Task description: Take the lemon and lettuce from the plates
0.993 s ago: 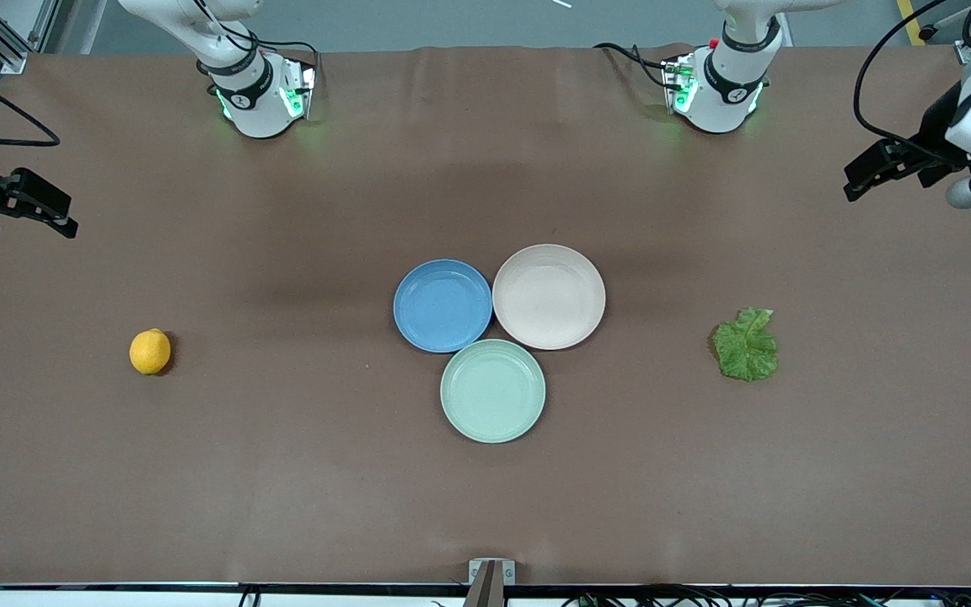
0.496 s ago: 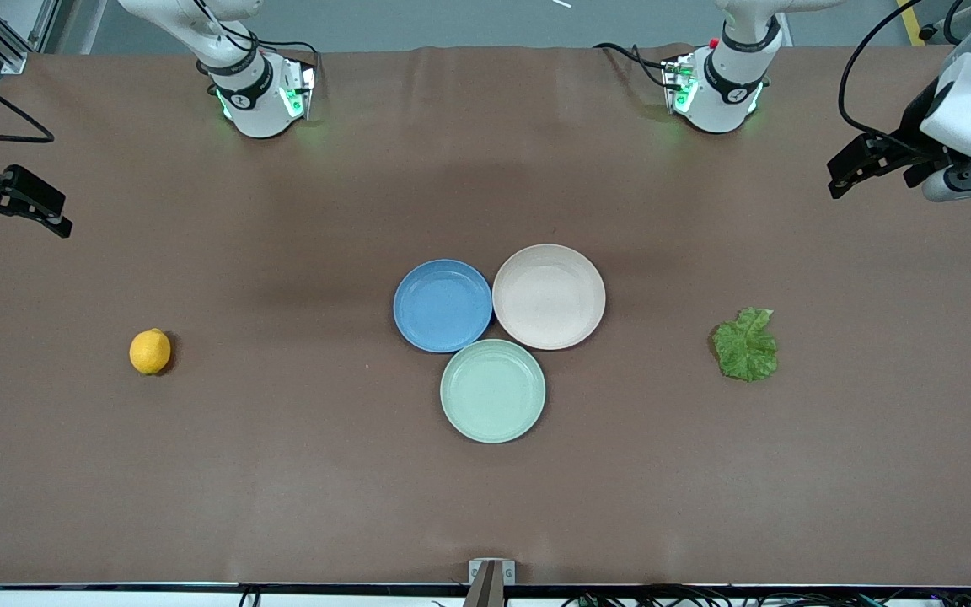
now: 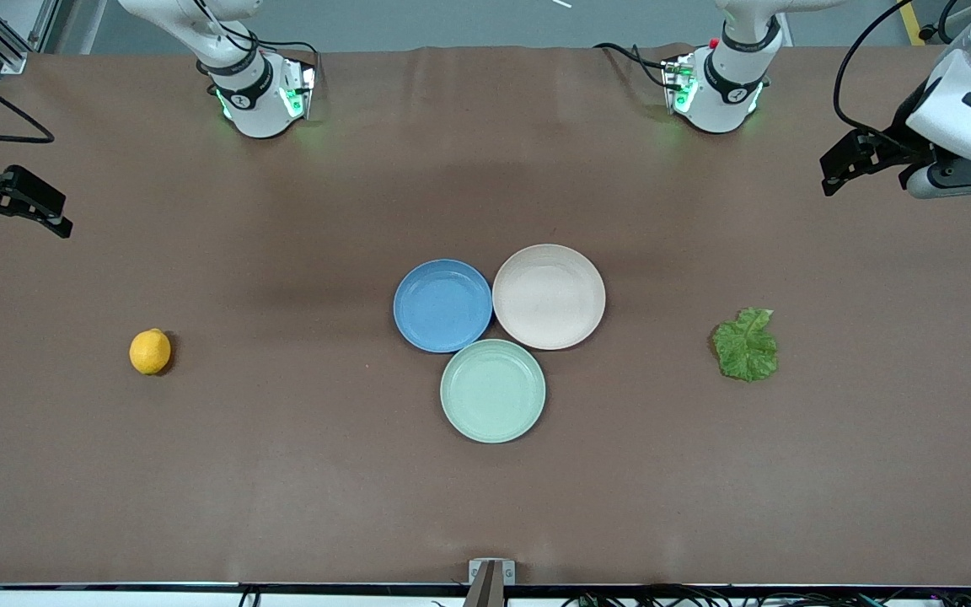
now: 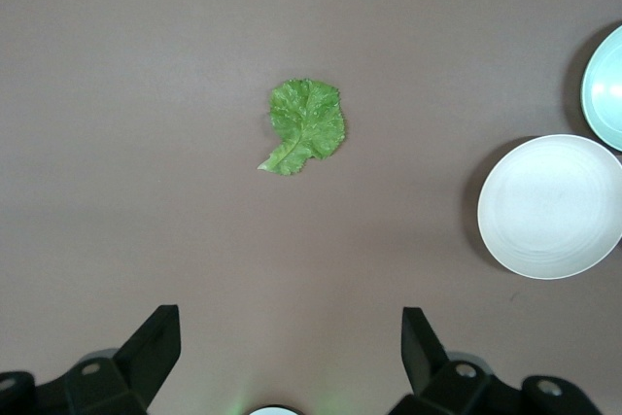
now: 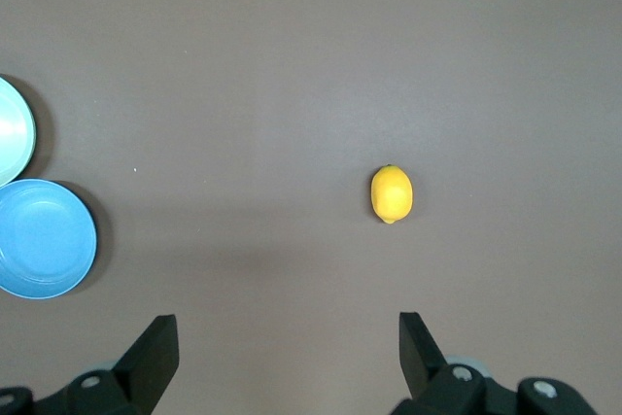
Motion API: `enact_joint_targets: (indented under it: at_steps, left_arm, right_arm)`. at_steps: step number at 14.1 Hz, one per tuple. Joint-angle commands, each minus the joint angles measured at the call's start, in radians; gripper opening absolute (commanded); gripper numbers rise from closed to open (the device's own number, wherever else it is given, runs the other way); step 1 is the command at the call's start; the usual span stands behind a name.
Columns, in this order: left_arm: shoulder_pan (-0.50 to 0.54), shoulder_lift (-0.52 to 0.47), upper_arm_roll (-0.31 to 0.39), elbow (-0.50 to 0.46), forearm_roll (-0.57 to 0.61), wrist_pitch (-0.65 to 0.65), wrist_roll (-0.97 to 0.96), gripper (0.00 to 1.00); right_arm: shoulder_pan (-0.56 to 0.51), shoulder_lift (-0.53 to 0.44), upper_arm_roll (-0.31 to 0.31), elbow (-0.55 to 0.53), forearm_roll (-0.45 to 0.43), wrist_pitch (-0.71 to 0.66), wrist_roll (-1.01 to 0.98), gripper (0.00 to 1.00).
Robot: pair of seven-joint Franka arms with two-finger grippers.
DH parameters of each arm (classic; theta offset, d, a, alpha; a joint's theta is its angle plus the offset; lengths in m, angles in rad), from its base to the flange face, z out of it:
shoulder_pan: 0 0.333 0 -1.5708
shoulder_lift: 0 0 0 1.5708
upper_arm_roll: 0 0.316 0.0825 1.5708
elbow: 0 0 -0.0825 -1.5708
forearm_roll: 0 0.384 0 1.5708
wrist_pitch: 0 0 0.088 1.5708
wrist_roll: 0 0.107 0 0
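Lemon [image 3: 150, 351] oval, lettuce [image 3: 746, 346] crinkled, on table, left end effector [image 3: 841, 163] spread, right end effector [image 3: 26, 205] spread

Matt brown table covering [image 3: 283, 472], smooth slightly glossy plastic plates [image 3: 442, 305], crinkled lettuce [image 3: 745, 345], dimpled lemon [image 3: 150, 351]

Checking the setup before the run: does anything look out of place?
No. The lemon and lettuce lie on the bare table, not on the blue plate or beige plate.
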Motion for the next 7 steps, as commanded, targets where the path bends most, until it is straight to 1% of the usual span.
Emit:
enact_joint_targets:
  at_steps: [1,7]
  left_arm:
    - [0.006,-0.005,0.003,0.016,-0.015,-0.003,0.024,1.0]
    - [0.007,0.0,0.003,0.016,-0.018,-0.003,0.035,1.0]
  right_arm:
    - [-0.01,0.013,0.007,0.026,0.01,-0.015,-0.007,1.0]
    - [-0.01,0.013,0.007,0.024,0.008,-0.014,-0.007,1.0]
